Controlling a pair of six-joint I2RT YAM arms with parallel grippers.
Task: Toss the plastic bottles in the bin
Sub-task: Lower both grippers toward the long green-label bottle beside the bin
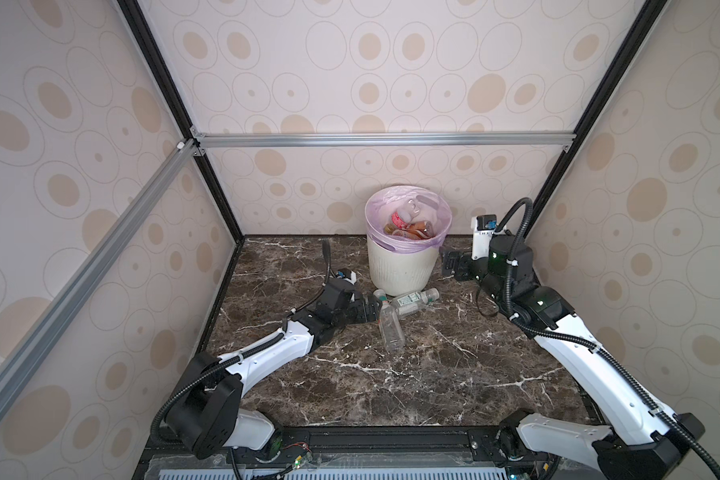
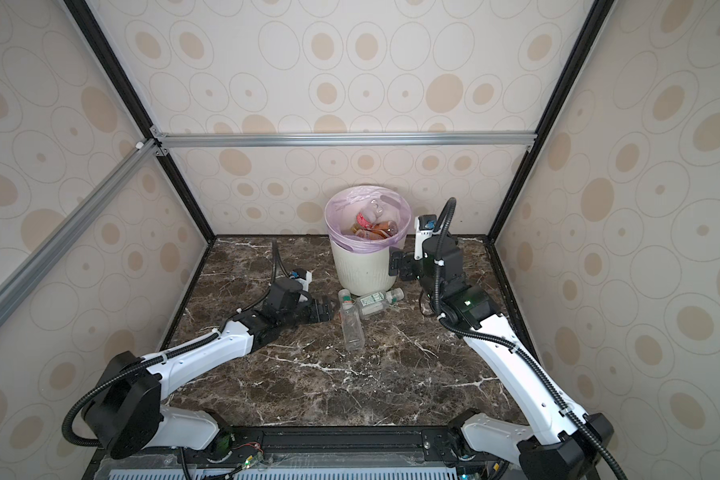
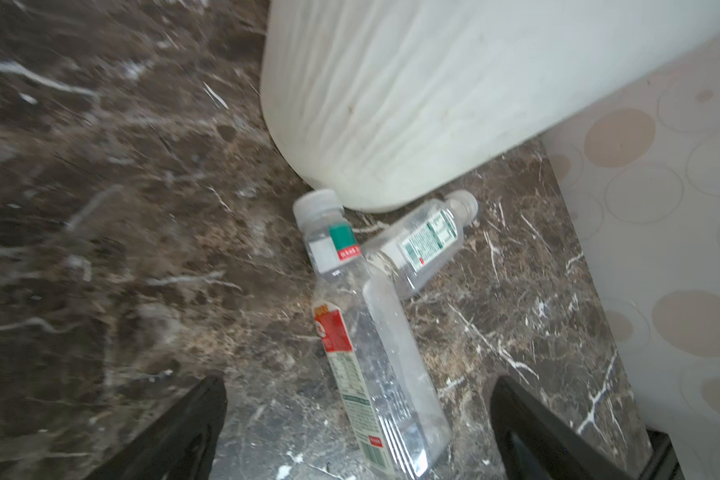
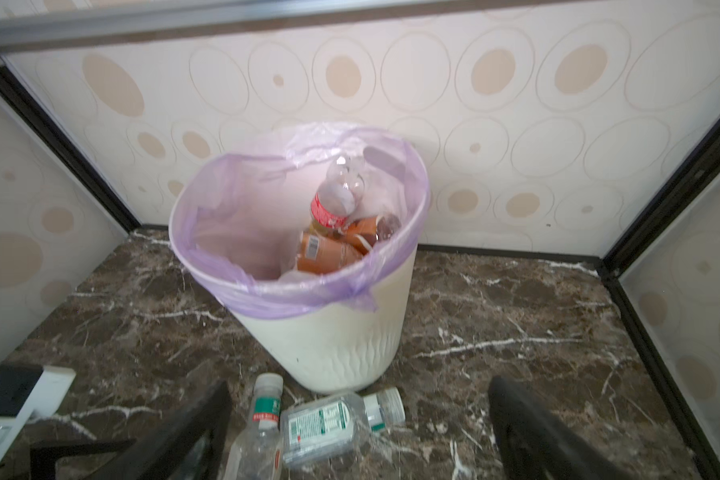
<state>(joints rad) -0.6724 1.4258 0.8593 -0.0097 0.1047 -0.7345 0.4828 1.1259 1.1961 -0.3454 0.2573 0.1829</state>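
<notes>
Bottles inside bin: right wrist, not left

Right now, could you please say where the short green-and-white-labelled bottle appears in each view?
In a top view: short bottle centre, just below the bin.
In a top view: centre, just below the bin.
Left wrist: right of centre, beside the bin.
Right wrist: bottom centre, below the bin.
Shared landmark: the bin.

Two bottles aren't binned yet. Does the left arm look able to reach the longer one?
Probably yes: the open left gripper sits right beside the longer bottle, nothing between; the shorter bottle lies at its neck.
</notes>
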